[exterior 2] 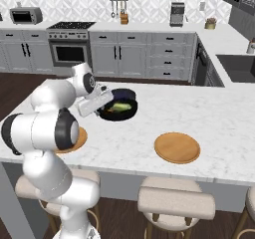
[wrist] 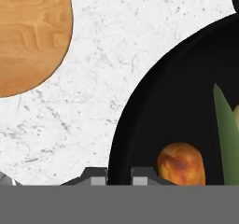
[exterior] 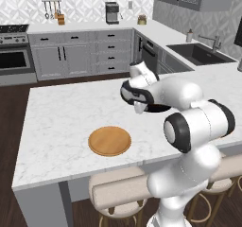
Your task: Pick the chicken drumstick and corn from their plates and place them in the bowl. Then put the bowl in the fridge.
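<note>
I see the glossy black bowl (exterior 2: 118,109) upright on the white marble island, holding the orange-brown drumstick (wrist: 181,164) and the yellow corn (exterior 2: 121,106) with its green husk. Two tan wooden plates (exterior 2: 177,147) (exterior: 109,140) lie flat and bare nearby.

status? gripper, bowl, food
Gripper shut on the bowl rim, near side. Chicken drumstick and corn both in the bowl. Both plates bare. Bowl sits on the island counter; a dark round object right against its far side.
</note>
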Controlling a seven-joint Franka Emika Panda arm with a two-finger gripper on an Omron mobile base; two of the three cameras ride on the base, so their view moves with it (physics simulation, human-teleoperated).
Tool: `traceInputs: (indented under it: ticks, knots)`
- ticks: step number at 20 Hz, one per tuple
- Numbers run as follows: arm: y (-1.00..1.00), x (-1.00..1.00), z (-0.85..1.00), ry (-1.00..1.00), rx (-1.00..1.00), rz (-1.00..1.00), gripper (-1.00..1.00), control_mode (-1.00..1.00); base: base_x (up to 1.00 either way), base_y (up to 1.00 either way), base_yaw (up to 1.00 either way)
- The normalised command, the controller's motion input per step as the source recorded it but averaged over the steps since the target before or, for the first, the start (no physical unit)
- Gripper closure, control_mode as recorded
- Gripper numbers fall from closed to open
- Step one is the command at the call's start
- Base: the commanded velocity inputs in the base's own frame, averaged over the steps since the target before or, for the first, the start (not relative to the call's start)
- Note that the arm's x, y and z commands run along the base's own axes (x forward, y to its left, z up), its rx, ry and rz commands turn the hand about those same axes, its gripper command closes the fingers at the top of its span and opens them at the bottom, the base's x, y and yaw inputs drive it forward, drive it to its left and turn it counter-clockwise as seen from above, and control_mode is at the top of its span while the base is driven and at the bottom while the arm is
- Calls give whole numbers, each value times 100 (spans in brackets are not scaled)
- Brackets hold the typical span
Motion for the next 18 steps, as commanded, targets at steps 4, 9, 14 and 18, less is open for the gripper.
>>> traceInputs:
  ticks: [4, 9, 14, 18]
  knots:
    - [22, -70, 73, 6, 1, 26, 100, -100, 0, 0, 0]
    - [1, -100, 42, -8, 7, 34, 100, -100, 0, 0, 0]
    - [2, -100, 43, -22, 9, 33, 100, -100, 0, 0, 0]
    - [0, -100, 52, -26, 8, 28, 100, -100, 0, 0, 0]
